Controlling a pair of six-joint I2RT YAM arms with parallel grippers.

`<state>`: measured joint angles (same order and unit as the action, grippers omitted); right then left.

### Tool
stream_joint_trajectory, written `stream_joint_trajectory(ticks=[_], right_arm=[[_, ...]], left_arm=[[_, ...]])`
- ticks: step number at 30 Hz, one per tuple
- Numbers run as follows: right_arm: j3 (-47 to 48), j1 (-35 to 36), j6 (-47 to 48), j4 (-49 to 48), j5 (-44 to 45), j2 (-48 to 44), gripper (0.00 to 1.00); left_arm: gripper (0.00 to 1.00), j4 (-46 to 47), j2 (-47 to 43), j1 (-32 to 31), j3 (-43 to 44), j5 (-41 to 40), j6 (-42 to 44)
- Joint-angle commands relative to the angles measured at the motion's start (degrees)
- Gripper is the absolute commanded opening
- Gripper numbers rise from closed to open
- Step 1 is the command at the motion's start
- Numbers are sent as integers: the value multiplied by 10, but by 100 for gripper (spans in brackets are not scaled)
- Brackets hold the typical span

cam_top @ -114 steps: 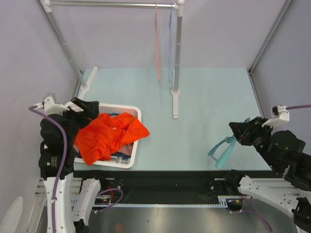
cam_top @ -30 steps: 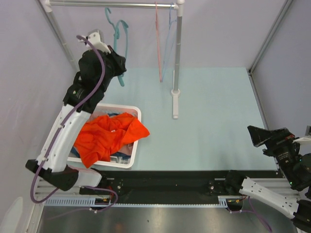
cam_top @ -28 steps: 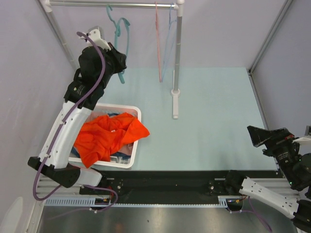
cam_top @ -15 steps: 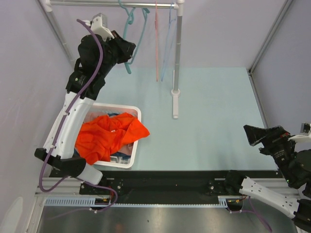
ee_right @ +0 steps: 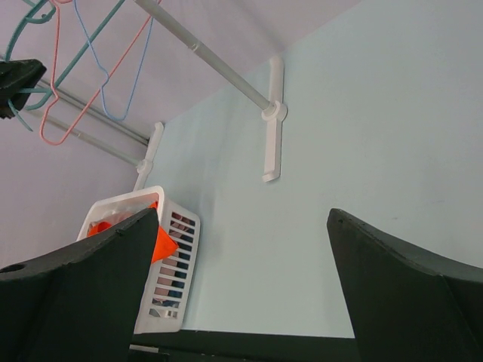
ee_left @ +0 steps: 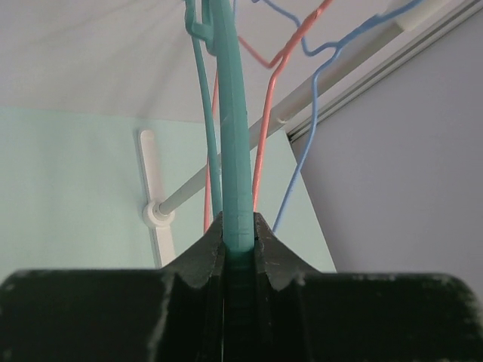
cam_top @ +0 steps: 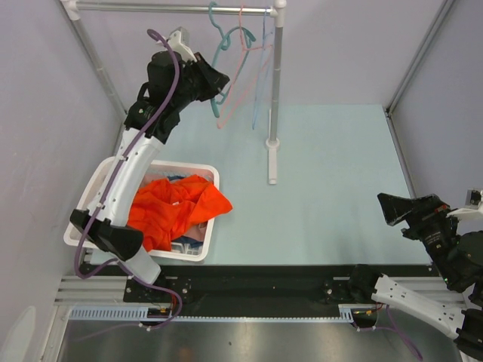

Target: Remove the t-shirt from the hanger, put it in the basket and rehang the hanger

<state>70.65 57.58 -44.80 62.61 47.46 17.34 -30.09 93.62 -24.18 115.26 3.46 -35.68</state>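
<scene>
Since half a second ago the left gripper has swung rightward along the top of the frame, carrying the hanger from the middle of the rail over against the red hanger, which now tilts aside. The right gripper has barely moved and sits at the lower right.

The left wrist view shows the left jaws clamped tight on the teal hanger's bar, which runs straight up from between them. In the right wrist view the right jaws stand wide apart with nothing between them.

The shirt is not on the hanger. It lies crumpled, orange, in the white basket at the lower left of the top view, spilling over the near right rim. The hanger is bare.

Judging from that, the task's main work is done: shirt and hanger are apart and the shirt is put down. What seems left is only tidying, settling the hook on the rail at the top centre and letting go. The hook's curve reaches the rail's height in the top view, but I cannot tell whether it actually rests over it.
</scene>
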Motion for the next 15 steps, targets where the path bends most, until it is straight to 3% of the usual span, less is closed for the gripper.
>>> stream_joint_trajectory(ticks=[1,5,7,8,10,11,15], right_arm=[[9,2,-4,-15,5,8,100],[8,2,-4,-15,6,9,100],[5,2,-5,-14,8,9,100],[5,2,-4,-14,8,9,100],[3,2,-5,-14,8,8,99],[2,2,-6,-14,10,8,100],[-4,2,-3,-19,13,10,100]], left_arm=[[0,9,-23,5,-15,6,-1],[1,-4,-27,6,-12,0,11],[9,-8,-31,6,-11,0,24],[24,-14,-34,7,-11,-4,32],[38,-23,-48,8,-11,-13,55],[51,-36,-53,8,-10,-25,65],[80,-76,-93,8,-10,-70,104]])
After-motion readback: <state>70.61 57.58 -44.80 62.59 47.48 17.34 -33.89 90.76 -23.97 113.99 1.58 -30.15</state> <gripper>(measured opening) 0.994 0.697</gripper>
